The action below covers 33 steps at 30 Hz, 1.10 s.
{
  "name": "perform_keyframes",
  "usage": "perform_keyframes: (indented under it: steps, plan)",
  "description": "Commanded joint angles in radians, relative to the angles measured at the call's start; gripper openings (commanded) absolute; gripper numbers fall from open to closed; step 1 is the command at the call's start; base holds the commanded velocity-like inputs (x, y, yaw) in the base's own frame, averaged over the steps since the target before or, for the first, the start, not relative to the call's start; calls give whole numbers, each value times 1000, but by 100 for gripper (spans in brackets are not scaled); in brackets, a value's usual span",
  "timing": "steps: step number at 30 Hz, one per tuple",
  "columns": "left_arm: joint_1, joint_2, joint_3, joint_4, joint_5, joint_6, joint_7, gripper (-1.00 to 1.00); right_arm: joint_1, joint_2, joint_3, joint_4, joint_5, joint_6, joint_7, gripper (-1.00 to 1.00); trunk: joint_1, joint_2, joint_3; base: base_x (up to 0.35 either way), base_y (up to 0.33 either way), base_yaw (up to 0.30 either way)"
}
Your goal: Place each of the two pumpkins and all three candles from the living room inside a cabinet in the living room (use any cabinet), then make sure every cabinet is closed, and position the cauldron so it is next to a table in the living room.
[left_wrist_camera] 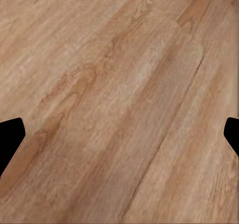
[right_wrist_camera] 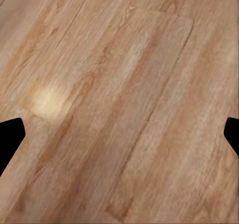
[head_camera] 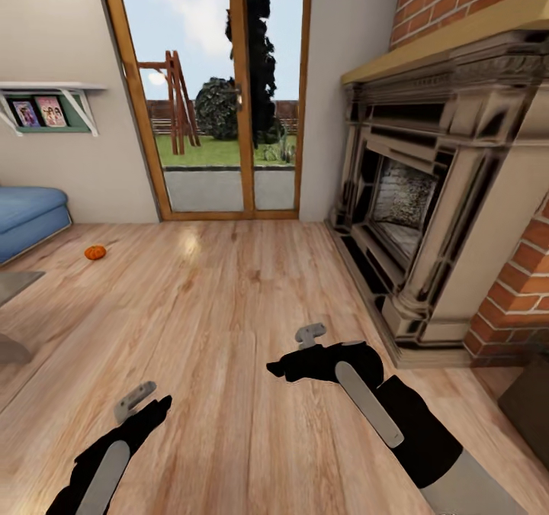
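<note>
Lying well beyond left pincer, pumpkin beside sofa

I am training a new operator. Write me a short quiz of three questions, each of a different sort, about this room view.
1. True or false: the pumpkin lies on the wooden floor.
2. The pumpkin is nearest to: A) the fireplace B) the blue sofa C) the glass door.
3. Fill in: the left gripper and right gripper hold ____.

Key: 1 true; 2 B; 3 nothing.
</note>
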Motion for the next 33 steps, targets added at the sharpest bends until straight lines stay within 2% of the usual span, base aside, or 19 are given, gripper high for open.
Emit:
perform_keyframes:
  steps: [1,3,7,8,10,11,12,13,15,16,20,21,22,23,24,26,27,28,33]
  plan:
    - [-11,1,-1,6,0,3,1,100,0,-4,-1,1,5,0,0,100,0,0,0,347,2,293]
    - [-45,8,-2,29,1,10,3,100,0,-9,-3,5,31,-1,-1,100,0,0,0,348,-15,293]
    - [-83,11,0,55,-1,14,6,100,0,-11,-2,8,53,-2,-2,100,0,0,0,348,-54,293]
    - [-130,10,-2,100,-1,17,6,100,-1,-9,0,47,66,-13,-4,100,0,0,0,348,-91,239]
    - [-158,5,-7,132,0,21,4,100,-7,3,1,125,71,-64,-9,100,0,0,0,348,-98,137]
    - [-169,2,-21,142,0,31,5,100,-17,23,1,198,73,-134,-15,100,0,0,0,348,-101,78]
    - [-173,4,-48,128,0,63,6,100,-29,50,2,288,75,-224,-20,100,0,0,0,348,-103,50]
    - [-172,5,-63,103,-1,90,11,100,-36,64,4,336,77,-271,-22,100,0,0,0,348,-105,40]
    - [-131,8,-105,-41,-3,227,71,100,-53,109,9,472,95,-415,-27,100,0,0,0,348,-112,21]
    - [-113,6,-116,-98,-2,277,117,100,-54,118,11,501,108,-457,-28,100,0,0,0,348,-117,10]
    - [-90,6,-131,-142,2,331,187,100,-54,121,11,495,125,-500,-28,100,0,0,0,348,-115,6]
    - [-85,8,-134,-116,0,339,202,100,-52,96,11,479,126,-509,-25,100,0,0,0,348,-109,2]
    - [-84,8,-134,-103,0,336,205,100,-51,85,10,472,125,-510,-24,100,0,0,0,348,-108,1]
    - [-82,9,-134,-74,0,318,209,100,-41,56,10,450,124,-511,-22,100,0,0,0,348,-106,1]
    - [-81,9,-135,-43,1,284,213,100,8,-1,9,378,122,-512,-20,100,0,0,0,348,-105,0]
    - [-81,6,-137,-32,1,270,216,100,53,-45,8,309,123,-513,-19,100,0,0,0,348,-104,0]
    - [-80,3,-144,-27,0,259,221,100,97,-87,8,238,125,-512,-19,100,0,0,0,348,-104,0]
    - [-81,-1,-183,-39,-2,244,230,100,164,-152,10,115,130,-509,-23,100,0,0,0,348,-103,0]
    - [-81,1,-193,-33,0,204,233,100,190,-171,13,67,136,-500,-30,100,0,0,0,348,-96,0]
